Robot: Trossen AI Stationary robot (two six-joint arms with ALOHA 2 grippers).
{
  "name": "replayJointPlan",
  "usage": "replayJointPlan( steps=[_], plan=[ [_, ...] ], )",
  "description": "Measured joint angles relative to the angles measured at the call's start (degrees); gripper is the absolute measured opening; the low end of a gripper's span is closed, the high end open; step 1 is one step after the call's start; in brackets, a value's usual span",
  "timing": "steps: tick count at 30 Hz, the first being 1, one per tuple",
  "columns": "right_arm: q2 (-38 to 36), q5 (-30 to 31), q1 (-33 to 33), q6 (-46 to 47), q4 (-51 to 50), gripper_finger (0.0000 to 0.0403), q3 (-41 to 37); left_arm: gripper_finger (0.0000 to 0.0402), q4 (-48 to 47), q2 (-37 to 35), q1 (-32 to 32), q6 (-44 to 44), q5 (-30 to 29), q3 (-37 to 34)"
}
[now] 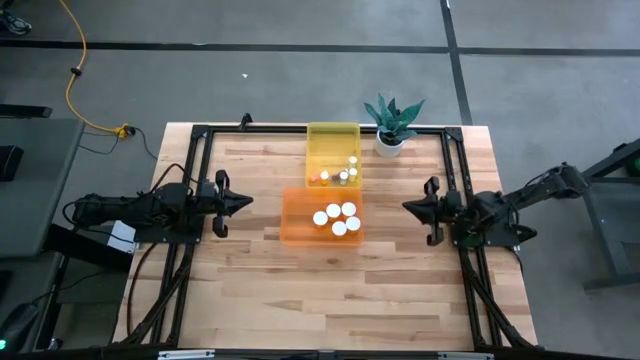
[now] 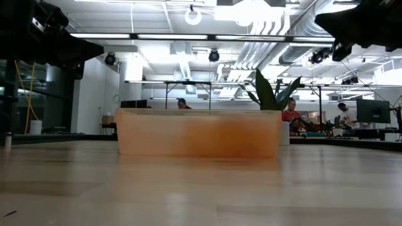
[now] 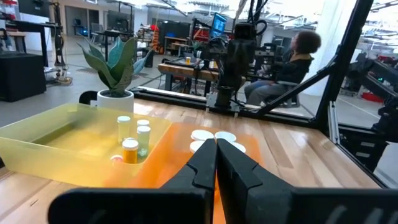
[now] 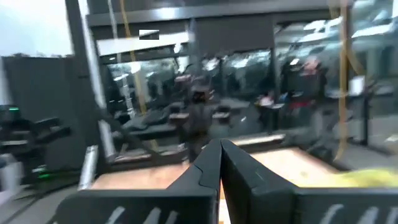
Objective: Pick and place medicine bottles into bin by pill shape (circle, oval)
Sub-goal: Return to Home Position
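We see left gripper (image 1: 246, 201), right gripper (image 1: 407, 206) clenched empty at sides of wooden table (image 1: 400, 290), bare boards flanking translucent orange plastic bin (image 1: 296, 228), translucent yellow plastic bin (image 1: 325, 145).

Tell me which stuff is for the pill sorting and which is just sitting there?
For the job: medicine bottles, yellow bin, orange bin, left gripper, right gripper, both shut, either side of the bins.
Just lying about: potted plant, yellow cable on the floor.

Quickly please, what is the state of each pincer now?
Left dark two-finger pincer: closed, holding nothing.
Right dark two-finger pincer: closed, holding nothing.
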Motion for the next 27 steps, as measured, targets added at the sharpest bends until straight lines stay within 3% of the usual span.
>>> replayJointPlan(
  steps=[4,10,16,21,27],
  plan=[
    [-3.2,-2.1,-4.8,-1.0,-4.6,0.0,0.0,0.0003,0.0,0.0,0.0,0.0,0.0,0.0],
    [-11.7,-7.8,-12.3,4.6,-15.5,0.0,0.0,0.0003,0.0,0.0,0.0,0.0,0.0,0.0],
    [-20.6,-9.6,-15.2,5.5,-27.2,0.0,0.0,0.0003,0.0,0.0,0.0,0.0,0.0,0.0],
    [-20.2,-10.2,-15.1,7.3,-32.5,0.0,0.0,0.0003,0.0,0.0,0.0,0.0,0.0,0.0],
    [-20.0,-12.7,-15.1,1.1,-33.0,0.0,0.0,0.0003,0.0,0.0,0.0,0.0,0.0,0.0]
  ],
)
